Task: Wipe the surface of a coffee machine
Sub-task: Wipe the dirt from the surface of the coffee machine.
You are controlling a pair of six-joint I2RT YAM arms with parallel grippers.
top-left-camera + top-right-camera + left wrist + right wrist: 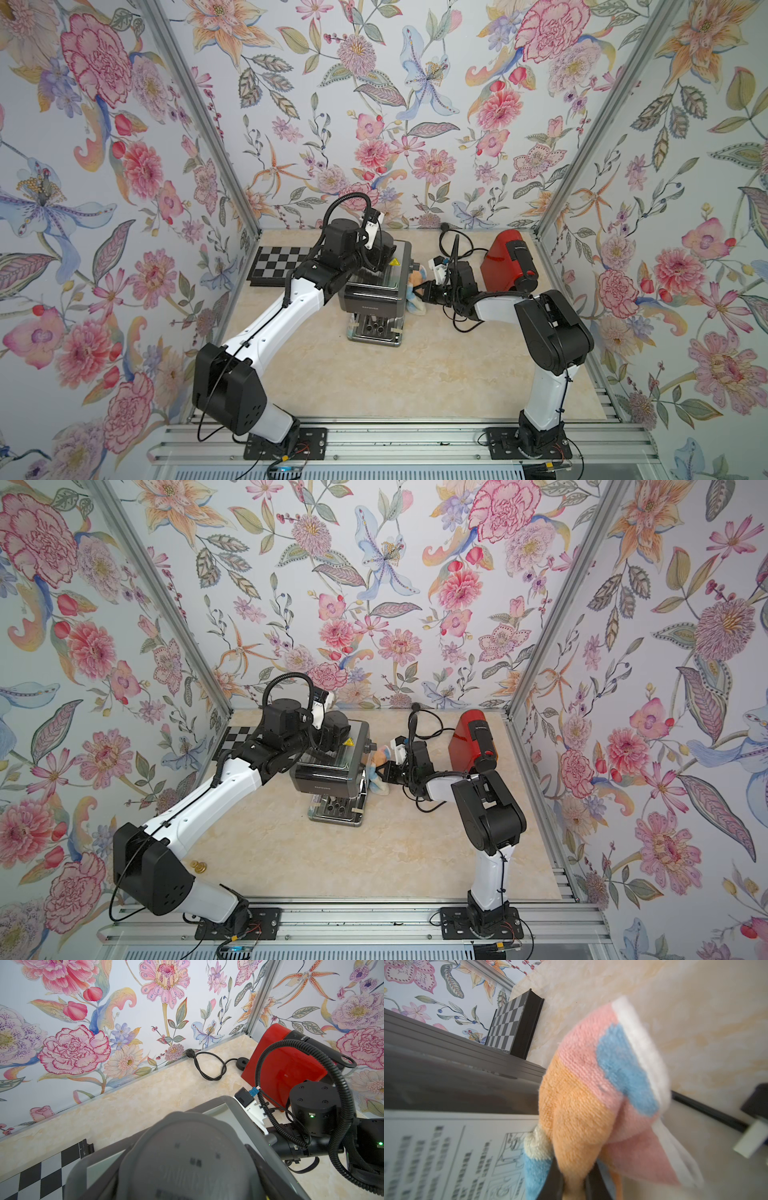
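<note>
With 12 o'clock at the far wall, a chessboard point(278, 262) lies flat on the table point(395, 382) at about 10 o'clock from the grey coffee machine point(370, 297), just beside it. The left arm reaches over from 8 o'clock, and the left gripper point(376, 264) sits on top of the grey machine, near a yellow warning sticker point(394, 262). The wrist hides its fingers in both top views, but the left wrist view shows them spread wide, with the machine's blurred top point(187, 1157) between them.

The grey coffee machine stands upright near the middle of the table. At its foot, at 6 o'clock, a drip tray point(374, 343) holds a dark slotted grate; whether anything else is in it cannot be made out.

At the machine's 3 o'clock side hangs a pink, orange, blue and white cloth point(415, 307), touching the side wall near a printed label point(446, 1157). The right gripper point(424, 291) comes in from 3 o'clock, its fingers point(556, 1184) pressed together on a bunched fold of the cloth.

At 1 o'clock a black cord point(453, 245) loops on the table, its plug by the wall. At 2 o'clock, well apart, stands a red coffee machine point(505, 257).
</note>
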